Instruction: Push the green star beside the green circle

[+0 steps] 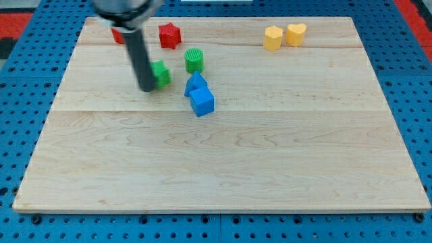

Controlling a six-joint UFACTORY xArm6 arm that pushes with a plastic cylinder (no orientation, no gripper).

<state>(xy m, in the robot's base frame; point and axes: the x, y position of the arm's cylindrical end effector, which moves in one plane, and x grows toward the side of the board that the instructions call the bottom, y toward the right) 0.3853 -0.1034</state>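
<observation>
The green star lies on the wooden board in the upper left part, a short gap to the left of and slightly below the green circle. My tip is at the star's left side, touching or nearly touching it, and the rod hides the star's left edge. The rod rises toward the view's top left.
A red star sits above the green blocks, and a red block shows partly behind the rod. Two blue blocks lie just below the green circle. Two yellow blocks sit at the top right.
</observation>
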